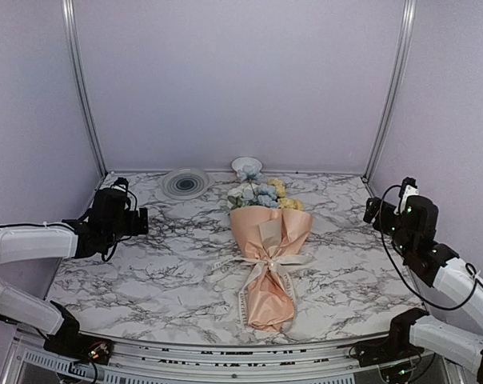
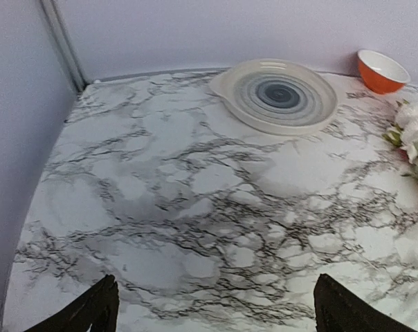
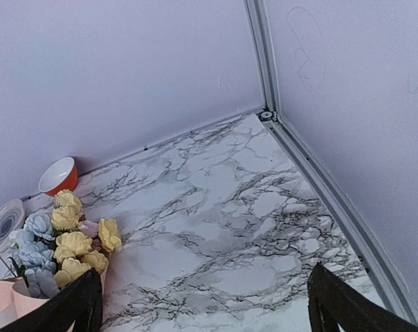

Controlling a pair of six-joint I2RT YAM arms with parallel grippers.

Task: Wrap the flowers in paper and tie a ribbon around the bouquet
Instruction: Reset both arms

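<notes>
While its dark fingers (image 2: 98,311) stand wide apart with only bare marble between them, the left gripper (image 2: 215,294) hangs empty over the left side of the table (image 1: 145,272). It points inward toward the middle. Behind it the black wrist joins a white forearm that runs level out to the left edge of the top view.

The right gripper (image 3: 209,304) is likewise spread open and holds nothing. It hovers at the table's right side, its forearm climbing from the near right corner.

Between them, well apart from both, the bouquet (image 1: 269,248) lies flat mid-table. The flowers (image 1: 265,194) point toward the back wall and the narrow end of the paper (image 1: 269,308) toward the arms' bases. The ribbon (image 1: 265,262) is tied in a bow round the cone's waist.

A round plate (image 2: 278,93) and an orange bowl (image 2: 382,69) sit by the back wall.
</notes>
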